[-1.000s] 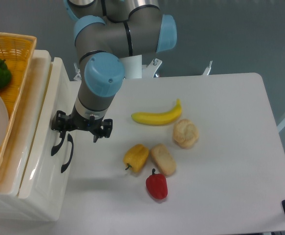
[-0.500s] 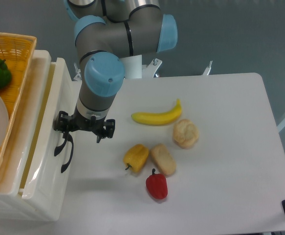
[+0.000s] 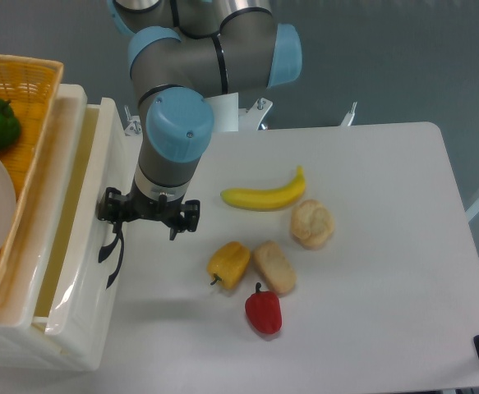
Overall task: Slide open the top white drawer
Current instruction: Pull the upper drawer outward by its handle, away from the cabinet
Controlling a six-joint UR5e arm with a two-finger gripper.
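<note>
- The top white drawer (image 3: 99,271) sits at the left of the table (image 3: 370,271), under the orange wicker basket (image 3: 25,107), and it is already partly slid out: a strip of its tray interior shows between the cabinet body and the drawer front.
- Judging from that gap, the opening is under way but probably not finished; how deep the tray runs cannot be read from this view, so the share still to go is uncertain.
- The gripper (image 3: 149,215) hangs from the arm just to the right of the drawer front, at the upper end of the curved black handle (image 3: 112,254).
- Its left finger appears to reach to or behind the top of the handle, hooking rather than pinching; actual contact is too small to confirm.
- The fingers stand apart, with nothing clamped between them.
- The rest of the handle curves down below the gripper, and the drawer front lies left of it.
- The banana (image 3: 264,195), yellow pepper (image 3: 229,264) and red pepper (image 3: 264,311) lie well apart to the right, and in all likelihood clear of the drawer's travel.
</note>
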